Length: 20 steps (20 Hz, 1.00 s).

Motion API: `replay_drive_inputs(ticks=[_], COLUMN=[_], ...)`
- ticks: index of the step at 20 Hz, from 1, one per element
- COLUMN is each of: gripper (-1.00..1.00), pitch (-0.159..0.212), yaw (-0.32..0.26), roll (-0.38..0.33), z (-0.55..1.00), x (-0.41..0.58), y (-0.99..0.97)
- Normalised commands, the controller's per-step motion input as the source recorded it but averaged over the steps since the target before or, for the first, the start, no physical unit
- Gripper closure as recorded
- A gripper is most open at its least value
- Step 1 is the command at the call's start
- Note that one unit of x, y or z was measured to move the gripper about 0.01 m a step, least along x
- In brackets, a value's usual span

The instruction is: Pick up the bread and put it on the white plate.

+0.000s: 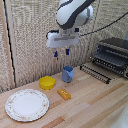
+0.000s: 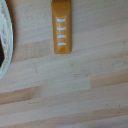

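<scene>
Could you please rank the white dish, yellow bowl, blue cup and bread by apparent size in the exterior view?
1. White dish, clearly largest.
2. Yellow bowl and blue cup: too alike to rank; the bowl is wider, the cup taller.
3. Bread, smallest.

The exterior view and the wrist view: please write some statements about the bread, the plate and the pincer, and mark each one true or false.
1. The bread lies on the wooden table, not on the white dish. True.
2. The pincer is closed on the bread. False: it hangs high above the table and holds nothing.
3. The white dish has nothing on it. True.
4. The blue cup stands on the white dish. False: it stands on the table, beside the yellow bowl.
5. In the wrist view the bread shows white marks on its top. True.
</scene>
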Motion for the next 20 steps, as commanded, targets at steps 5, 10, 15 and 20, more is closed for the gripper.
replay_drive_inputs(ticks=[5, 10, 15, 20], gripper=[-1.0, -1.0, -1.0, -1.0], pitch=[0.011, 0.019, 0.003, 0.0], yaw=[0.001, 0.0, 0.001, 0.0], roll=[-0.057, -0.038, -0.017, -0.043], z=[-0.33, -0.27, -0.34, -0.47], x=[-0.332, -0.453, -0.345, -0.218], y=[0.24, 0.2, 0.07, 0.08])
